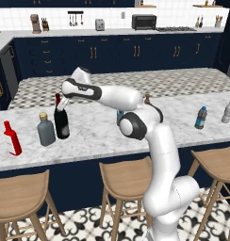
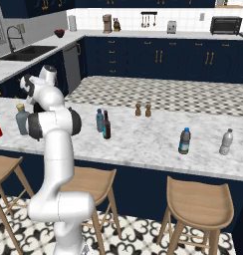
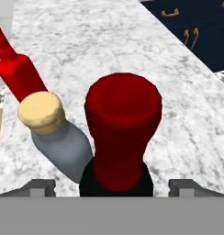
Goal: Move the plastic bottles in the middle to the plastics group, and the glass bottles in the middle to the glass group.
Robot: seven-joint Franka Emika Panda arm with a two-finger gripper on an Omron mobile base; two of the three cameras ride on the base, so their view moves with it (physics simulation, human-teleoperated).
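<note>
The tall black wine bottle [image 1: 61, 123] with its red neck [image 3: 123, 128] stands upright on the marble counter, right beside the squat grey bottle [image 1: 45, 131] with a tan stopper [image 3: 40, 112]. My gripper [image 1: 61, 105] is open, its fingertips [image 3: 42, 186] set wide on either side of the wine bottle's neck without touching it. The bright red slim bottle [image 1: 12, 139] stands further left. In the middle, the pale-blue plastic bottle [image 2: 99, 120] and the brown-necked teal-labelled bottle [image 2: 107, 125] stand together. At the right end are the dark blue-labelled water bottle [image 1: 201, 117] and the clear grey one [image 1: 227, 112].
Two small brown shakers [image 2: 143, 109] stand behind the middle bottles. Wooden stools [image 1: 128, 181] line the counter's near edge. My arm's elbow [image 1: 135, 123] hangs over the counter's middle and partly hides the pale-blue bottle in the left base view.
</note>
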